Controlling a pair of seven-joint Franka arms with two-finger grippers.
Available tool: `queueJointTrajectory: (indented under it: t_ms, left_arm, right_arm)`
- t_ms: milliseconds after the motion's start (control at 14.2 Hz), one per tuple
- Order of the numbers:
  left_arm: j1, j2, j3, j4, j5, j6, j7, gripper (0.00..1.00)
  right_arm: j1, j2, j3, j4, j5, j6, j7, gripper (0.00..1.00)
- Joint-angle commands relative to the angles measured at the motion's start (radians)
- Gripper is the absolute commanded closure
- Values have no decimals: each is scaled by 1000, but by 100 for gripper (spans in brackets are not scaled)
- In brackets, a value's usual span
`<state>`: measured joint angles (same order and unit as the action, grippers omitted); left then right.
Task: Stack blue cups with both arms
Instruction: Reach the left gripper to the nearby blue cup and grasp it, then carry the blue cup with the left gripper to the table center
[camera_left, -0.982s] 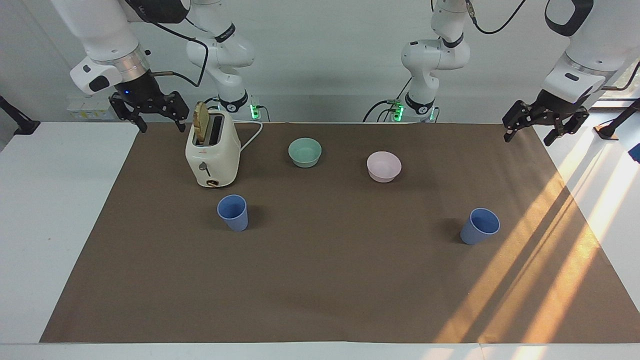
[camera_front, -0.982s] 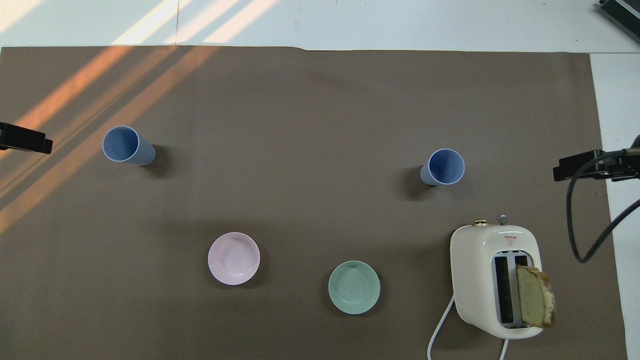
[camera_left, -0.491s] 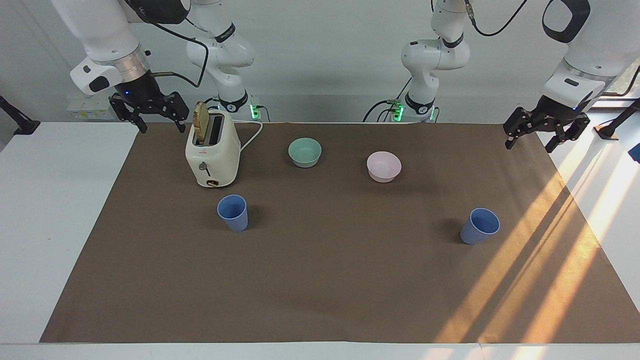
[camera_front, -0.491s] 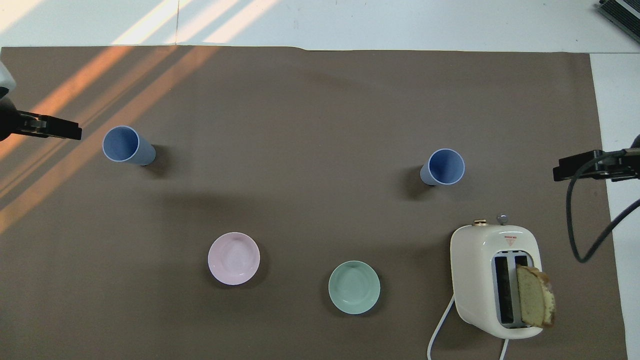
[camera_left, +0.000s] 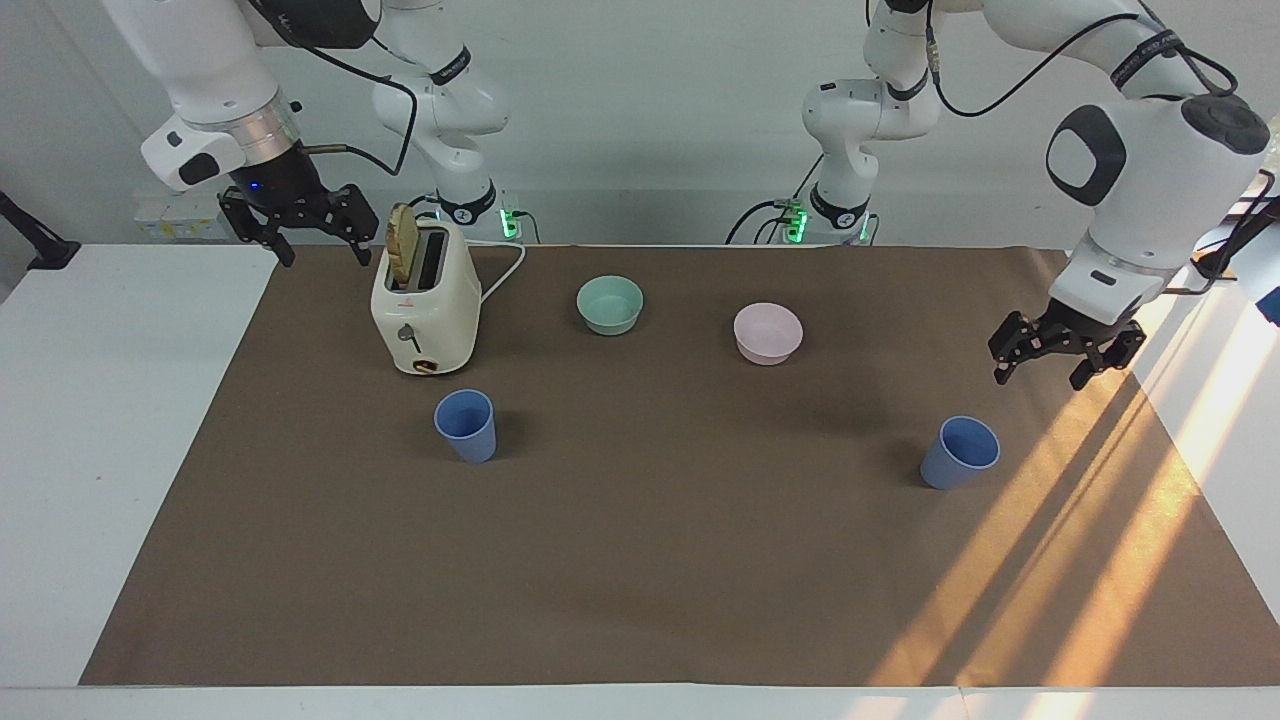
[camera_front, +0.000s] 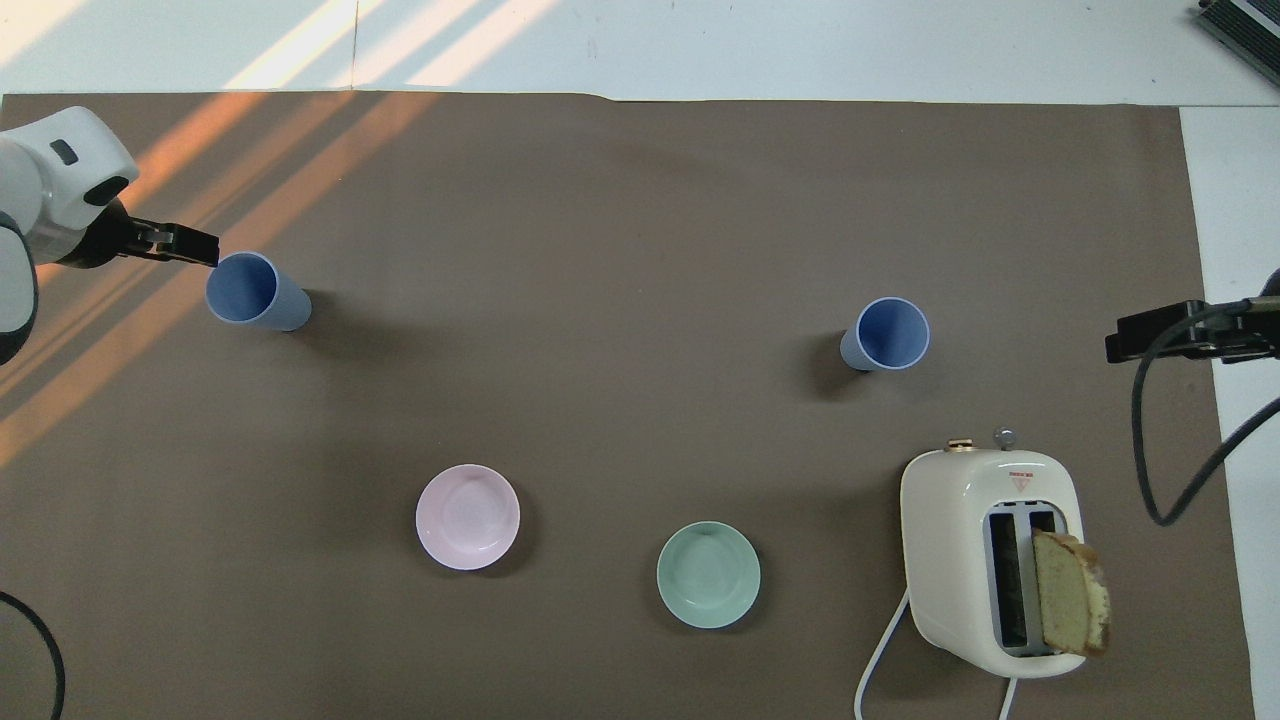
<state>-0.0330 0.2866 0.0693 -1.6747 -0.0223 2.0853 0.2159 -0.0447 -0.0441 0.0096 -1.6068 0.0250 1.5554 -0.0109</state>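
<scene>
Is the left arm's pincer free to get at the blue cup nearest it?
Probably yes. The left pincer hangs open, raised beside that blue cup, which stands upright with bare mat around it.

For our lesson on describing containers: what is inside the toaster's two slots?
One slot of the toaster holds a slice of bread sticking up out of it. The other slot looks empty, though its depth is dark and cannot be seen.

We count two blue cups (camera_left: 466, 424) (camera_left: 959, 452), both standing on one brown mat (camera_left: 640, 560). We count two bowls, one green (camera_left: 610, 304) and one pink (camera_left: 768, 333). We see one toaster (camera_left: 425, 310) holding one slice of bread (camera_left: 403, 244). Two arms, each with one gripper: left (camera_left: 1066, 349), right (camera_left: 299, 226).
</scene>
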Motion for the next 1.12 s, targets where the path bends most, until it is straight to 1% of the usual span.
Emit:
queueJointTrajectory:
  t_ms: [0, 70, 211, 281, 351, 421, 491, 561, 842, 1053]
  left_arm:
    - [10, 15, -6, -42, -11, 56, 22, 0]
    - [12, 28, -6, -55, -16, 79, 23, 0]
    - [13, 34, -6, -117, -19, 145, 42, 8]
    - [12, 23, -6, -153, -19, 168, 39, 29]
    - [12, 8, -6, -180, -19, 170, 33, 63]
    - [12, 6, -6, -184, -21, 161, 33, 84]
    - [12, 2, -6, -186, -21, 153, 31, 95]
    - [10, 0, -6, -184, -21, 138, 33, 100]
    - [-8, -4, -6, -168, -21, 101, 25, 100]
    - [-51, -75, -6, -166, -21, 67, 8, 100]
  right_arm:
    - [-4, -28, 3, -36, 12, 26, -24, 0]
    - [-4, -28, 3, -36, 12, 25, -24, 0]
    - [-3, -28, 3, -36, 12, 26, -24, 0]
    - [-4, -28, 3, -36, 12, 25, -24, 0]
    - [-4, -28, 3, -36, 12, 25, -26, 0]
    - [-4, -28, 3, -36, 12, 25, -26, 0]
    - [-4, -28, 3, -36, 12, 25, -24, 0]
    - [-4, -29, 3, -36, 12, 26, -26, 0]
    - [-4, -28, 3, -36, 12, 26, -26, 0]
    - [-3, -29, 4, -36, 12, 26, -24, 0]
